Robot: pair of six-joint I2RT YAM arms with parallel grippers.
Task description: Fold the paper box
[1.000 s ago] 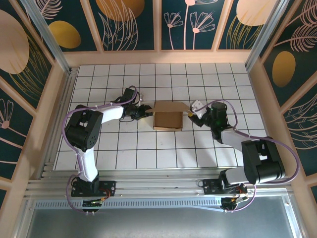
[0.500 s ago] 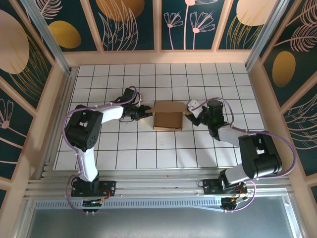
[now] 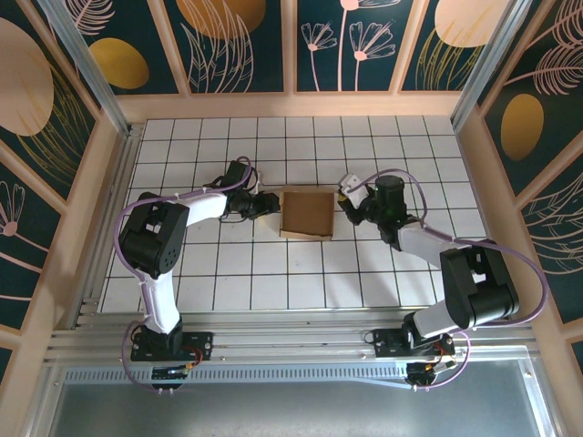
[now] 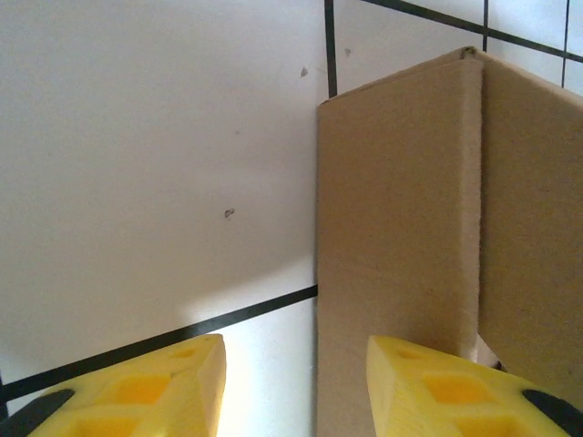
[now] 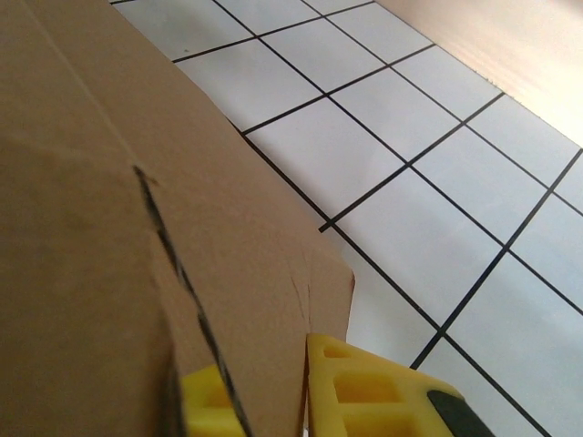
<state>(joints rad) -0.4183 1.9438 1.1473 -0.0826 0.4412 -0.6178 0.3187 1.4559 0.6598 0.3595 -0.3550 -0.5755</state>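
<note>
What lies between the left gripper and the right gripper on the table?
The paper box lies between the left gripper and the right gripper, each at one side of it; the top external view shows this.

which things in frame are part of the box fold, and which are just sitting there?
In the job:
paper box
left gripper, open at the box's left wall
right gripper, pinching a flap on the box's right side

Not in the job (all fixtures of the cell):
tiled table
patterned walls
metal rail

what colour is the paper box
Plain brown cardboard, no print; the paper box shows best in the left wrist view.
</note>
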